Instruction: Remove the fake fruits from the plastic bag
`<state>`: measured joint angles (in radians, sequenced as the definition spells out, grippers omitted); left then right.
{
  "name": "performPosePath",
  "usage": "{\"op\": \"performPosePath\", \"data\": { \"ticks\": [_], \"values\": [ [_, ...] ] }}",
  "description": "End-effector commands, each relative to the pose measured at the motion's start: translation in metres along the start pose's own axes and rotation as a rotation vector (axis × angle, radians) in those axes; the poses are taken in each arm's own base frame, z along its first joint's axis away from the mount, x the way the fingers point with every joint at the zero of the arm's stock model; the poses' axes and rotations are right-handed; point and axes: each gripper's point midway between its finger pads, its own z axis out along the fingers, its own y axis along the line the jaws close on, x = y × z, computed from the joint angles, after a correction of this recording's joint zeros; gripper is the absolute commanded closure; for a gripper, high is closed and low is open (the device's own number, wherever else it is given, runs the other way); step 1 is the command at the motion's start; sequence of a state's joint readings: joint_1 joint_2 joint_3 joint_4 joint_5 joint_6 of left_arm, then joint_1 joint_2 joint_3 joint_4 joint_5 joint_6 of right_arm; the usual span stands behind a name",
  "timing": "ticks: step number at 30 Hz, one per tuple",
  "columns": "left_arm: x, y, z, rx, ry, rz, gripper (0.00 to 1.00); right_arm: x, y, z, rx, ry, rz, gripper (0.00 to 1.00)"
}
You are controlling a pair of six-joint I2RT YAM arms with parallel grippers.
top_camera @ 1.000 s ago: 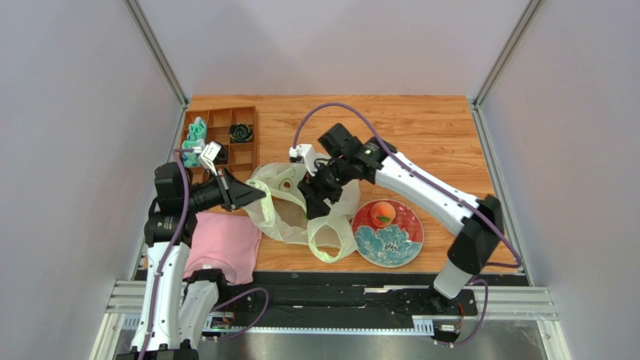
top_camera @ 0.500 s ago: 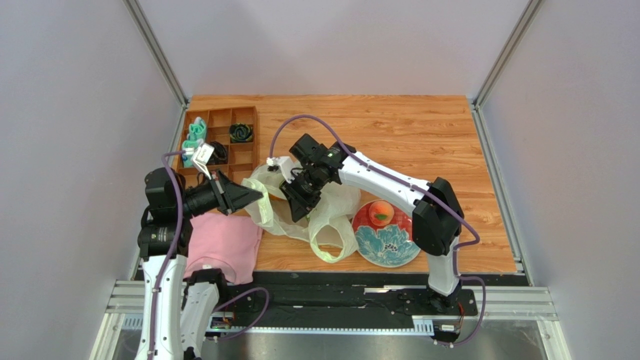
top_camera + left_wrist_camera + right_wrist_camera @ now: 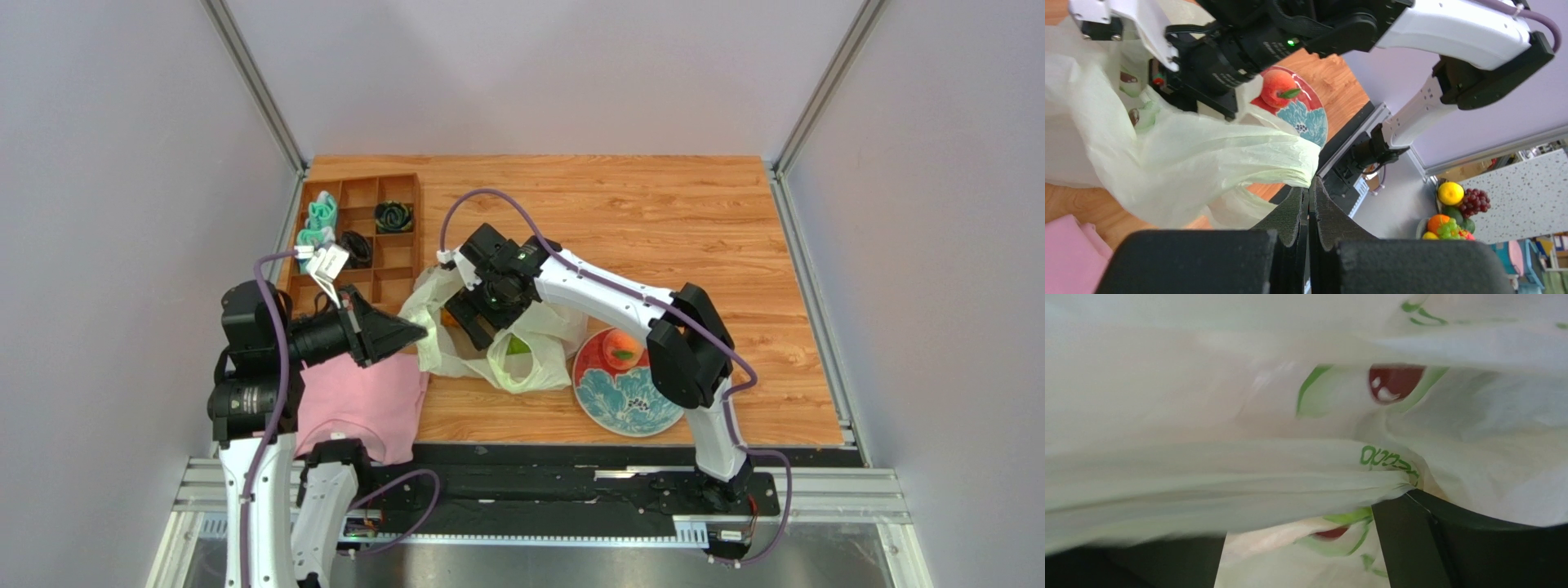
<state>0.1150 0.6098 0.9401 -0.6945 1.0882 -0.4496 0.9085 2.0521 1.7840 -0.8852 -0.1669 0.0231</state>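
Plastic bag (image 3: 1198, 165) rim stays clamped in the left end effector (image 3: 1310, 190). The right end effector (image 3: 1300, 539), jaws apart, has plunged inside the bag, likely after a hidden fruit.

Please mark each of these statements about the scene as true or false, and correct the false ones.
1. A peach lies on the flower-patterned plate. True.
2. The left gripper is open and away from the plastic bag. False: it is shut and pinches an edge of the bag.
3. The right gripper hangs over the pink cloth. False: it is at the bag, jaws open, with bag film all around them.
4. The pink cloth lies on the table to the left of the bag, beside the left arm. True.
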Motion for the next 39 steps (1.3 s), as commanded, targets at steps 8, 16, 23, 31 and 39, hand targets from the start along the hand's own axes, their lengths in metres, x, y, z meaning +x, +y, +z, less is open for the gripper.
{"op": "performPosePath", "data": {
  "ticks": [8, 16, 23, 31, 39],
  "values": [
    [0.043, -0.027, -0.018, 0.084, 0.088, 0.06, 1.0, 0.016, -0.025, 0.003, 0.232, 0.004, -0.058, 0.0],
    [0.041, -0.017, -0.013, 0.079, 0.069, 0.04, 1.0, 0.039, -0.034, 0.02, 0.285, 0.079, -0.067, 0.0],
    [0.043, -0.014, -0.011, 0.081, 0.066, 0.016, 1.0, 0.059, -0.023, 0.038, 0.254, 0.141, -0.094, 0.08],
    [0.036, -0.011, -0.008, 0.076, 0.047, 0.019, 1.0, 0.015, 0.006, 0.006, 0.104, 0.012, -0.219, 0.5],
    [0.03, 0.001, -0.001, 0.071, 0.037, -0.023, 1.0, -0.009, 0.056, -0.072, -0.193, -0.125, -0.222, 0.54]
  ]
}}
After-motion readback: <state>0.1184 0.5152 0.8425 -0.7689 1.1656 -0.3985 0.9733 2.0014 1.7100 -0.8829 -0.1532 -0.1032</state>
